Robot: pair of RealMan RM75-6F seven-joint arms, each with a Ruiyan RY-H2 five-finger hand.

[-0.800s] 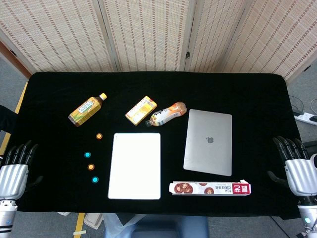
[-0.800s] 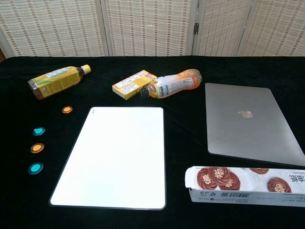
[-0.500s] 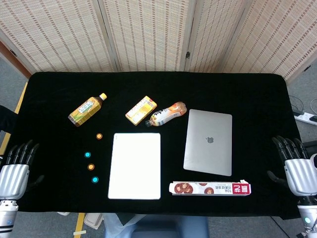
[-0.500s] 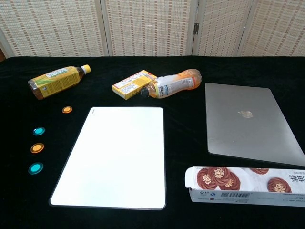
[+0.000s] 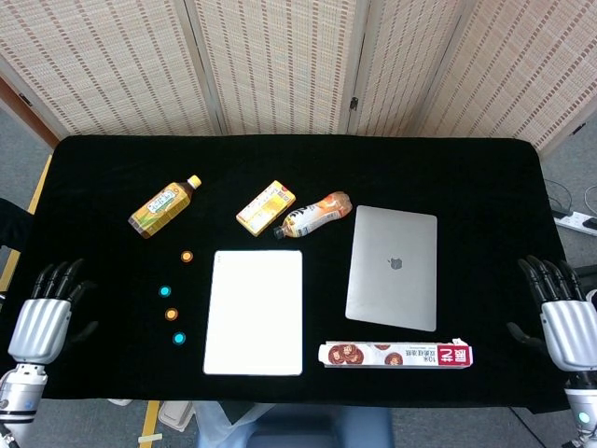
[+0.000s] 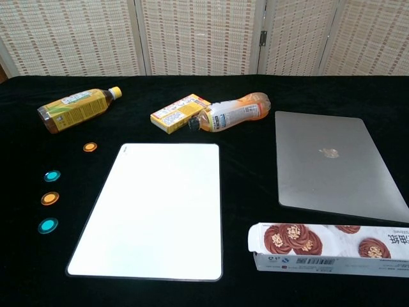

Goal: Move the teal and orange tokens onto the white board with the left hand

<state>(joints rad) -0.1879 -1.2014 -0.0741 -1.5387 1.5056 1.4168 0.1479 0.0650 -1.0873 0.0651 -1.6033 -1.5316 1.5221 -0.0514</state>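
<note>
Nearest, at 4 o'clock of the white board (image 5: 254, 312), lies a long cookie box (image 5: 395, 355). The left hand (image 5: 45, 318) moves above the table's (image 5: 485, 177) 8 o'clock edge, fingers straight and slightly apart, holding nothing; the right hand (image 5: 562, 313) sits at the 4 o'clock edge, fingers likewise extended and empty. Four tokens stand in a line at the board's 9 o'clock, all on the black cloth: near teal token (image 5: 179, 338), orange token (image 5: 171, 315), far teal token (image 5: 165, 291), far orange token (image 5: 187, 257). A closed laptop (image 5: 393, 267) lies at the board's 3 o'clock. Farther off lie a tea bottle (image 5: 164, 207), yellow carton (image 5: 266, 207) and orange bottle (image 5: 312, 215).
</note>
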